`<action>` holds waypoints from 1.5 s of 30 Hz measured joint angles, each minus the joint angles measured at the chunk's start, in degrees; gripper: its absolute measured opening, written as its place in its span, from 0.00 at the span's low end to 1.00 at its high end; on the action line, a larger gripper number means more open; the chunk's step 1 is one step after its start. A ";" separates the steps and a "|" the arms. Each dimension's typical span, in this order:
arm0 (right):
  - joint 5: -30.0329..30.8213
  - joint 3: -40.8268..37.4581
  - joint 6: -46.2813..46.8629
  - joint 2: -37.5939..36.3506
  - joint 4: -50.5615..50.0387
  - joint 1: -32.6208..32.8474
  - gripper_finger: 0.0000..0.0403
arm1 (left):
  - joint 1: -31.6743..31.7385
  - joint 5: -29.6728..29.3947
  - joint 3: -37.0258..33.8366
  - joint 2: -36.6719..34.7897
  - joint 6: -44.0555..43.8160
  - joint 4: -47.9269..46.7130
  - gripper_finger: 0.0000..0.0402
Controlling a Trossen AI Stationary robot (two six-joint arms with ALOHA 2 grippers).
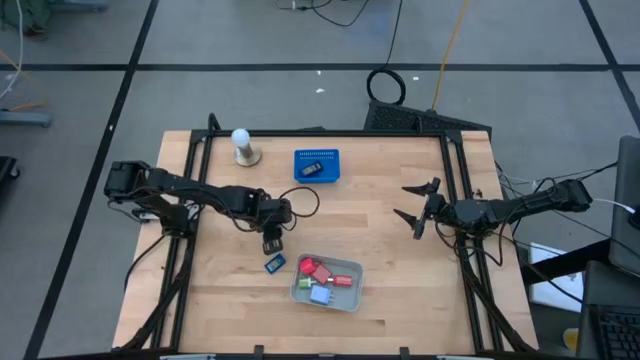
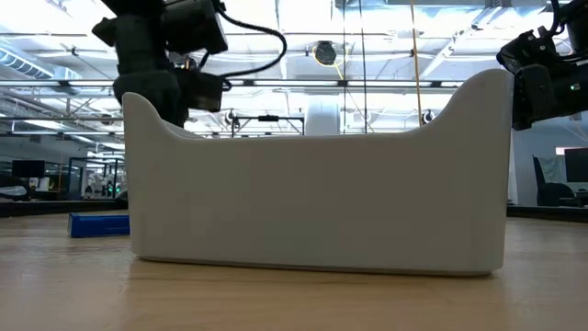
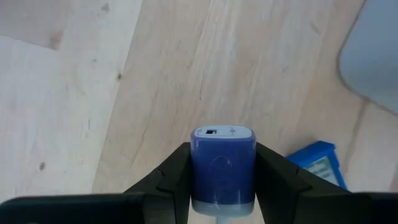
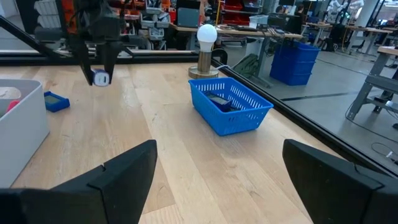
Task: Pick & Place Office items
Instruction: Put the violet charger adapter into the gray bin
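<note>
Mid-carry: the left gripper [image 3: 222, 180], clamped on a purple piece [image 3: 222, 165], seemingly must reach the grey tray [image 1: 326, 292] at lower centre, while the right gripper [image 1: 418, 208] waits open at the right.

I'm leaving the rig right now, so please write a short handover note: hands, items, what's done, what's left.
Left hand: shut on a purple piece, held above the table between the blue basket and the grey tray.
Right hand: open, waiting over the table's right side, holding nothing.
Items: several pieces, red, green and blue among them, lie in the grey tray. A dark piece lies in the blue basket. A blue piece lies on the table left of the tray.
Done: purple piece lifted.
Left: place it; the blue piece on the table looks unsorted.
</note>
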 joint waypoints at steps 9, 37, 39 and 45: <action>0.02 0.02 0.00 0.00 0.00 0.00 0.84 | -1.32 -0.66 1.82 -4.29 -1.17 0.14 0.33; 0.00 0.02 0.00 0.00 0.00 0.00 0.84 | -10.14 -3.73 20.33 0.53 7.11 0.10 0.33; 0.00 0.01 0.00 0.02 0.00 0.00 0.84 | -10.49 -3.78 22.12 2.28 8.66 -0.56 0.33; 0.00 0.00 0.00 0.04 -0.04 0.00 0.84 | -10.88 -2.43 28.79 8.39 14.12 -2.50 0.33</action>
